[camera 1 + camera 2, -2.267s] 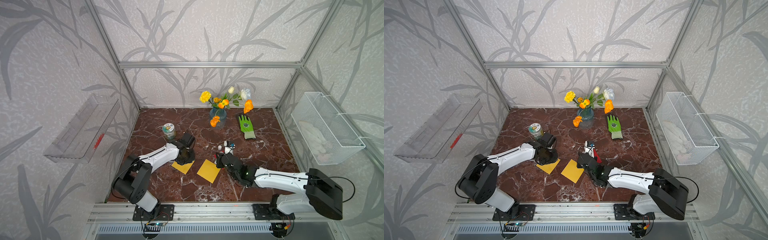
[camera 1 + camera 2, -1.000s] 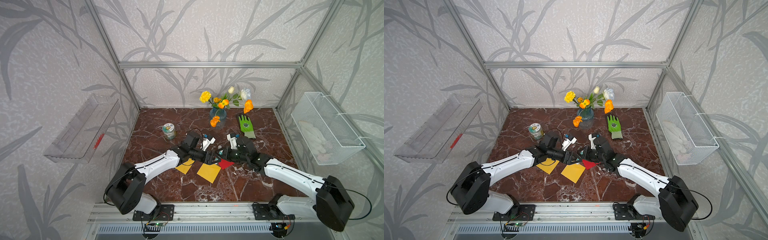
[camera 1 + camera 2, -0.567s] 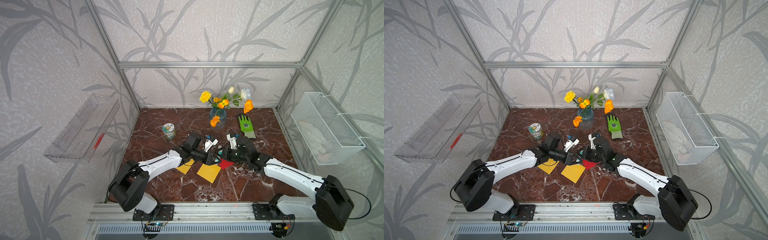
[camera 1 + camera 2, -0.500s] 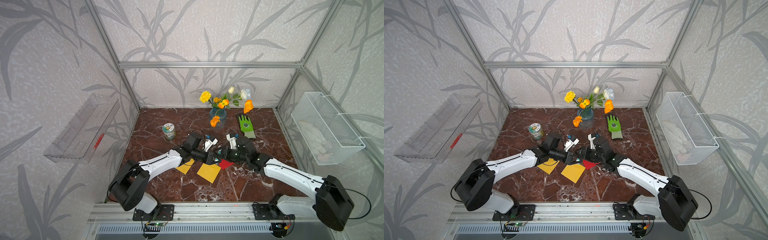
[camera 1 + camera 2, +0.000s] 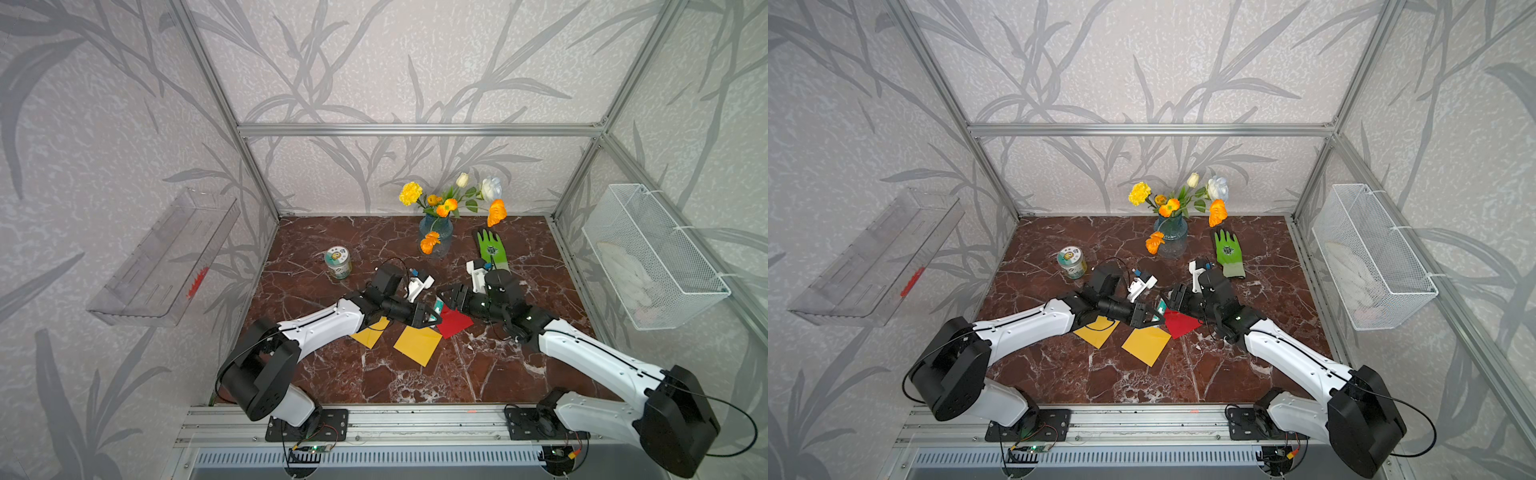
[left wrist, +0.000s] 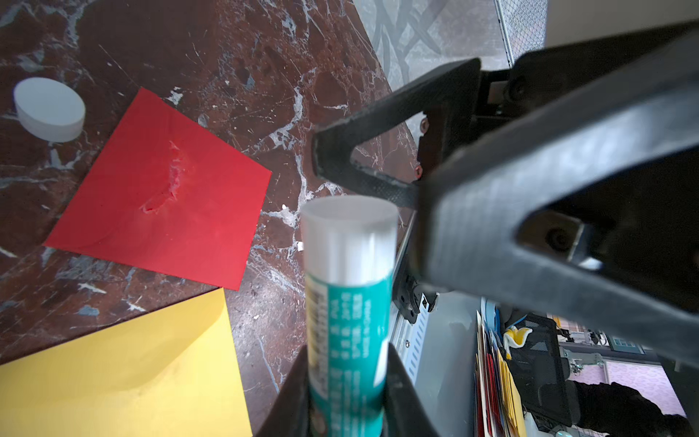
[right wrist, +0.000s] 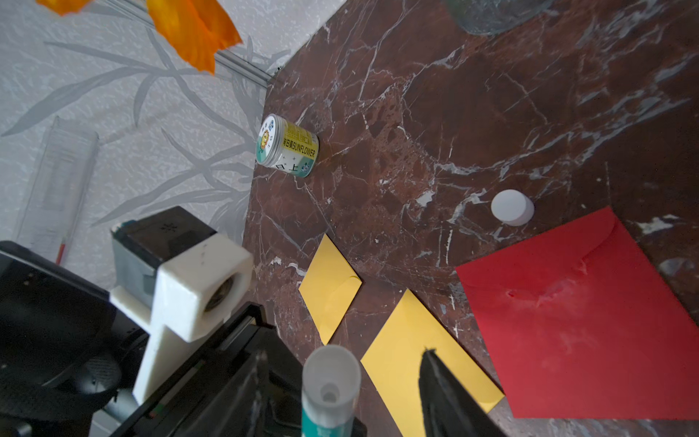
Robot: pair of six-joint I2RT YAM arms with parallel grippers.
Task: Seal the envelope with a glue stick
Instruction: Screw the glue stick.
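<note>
The glue stick [image 6: 348,302], a white tube with a teal label, is held level above the table. My left gripper [image 6: 346,363] is shut on its labelled body. Its uncapped white end [image 7: 329,378] points between the spread fingers of my right gripper [image 7: 342,363], which is open and not touching it. In both top views the two grippers [image 5: 430,318] [image 5: 446,297] meet tip to tip over the corner of the red envelope [image 5: 455,322] [image 7: 578,302]. That envelope lies flat with a scuffed smear in its middle. The white cap [image 7: 512,207] [image 6: 49,108] lies beside it.
Two yellow envelopes [image 5: 417,345] [image 5: 370,334] lie left of the red one. A small jar [image 5: 338,262], a flower vase [image 5: 434,232] and a green glove [image 5: 492,249] stand further back. A wire basket [image 5: 648,257] and a clear shelf [image 5: 166,257] hang on the side walls.
Both arms lifted from the table and met over the red envelope. My left gripper then shut on the glue stick and my right gripper opened off it.
</note>
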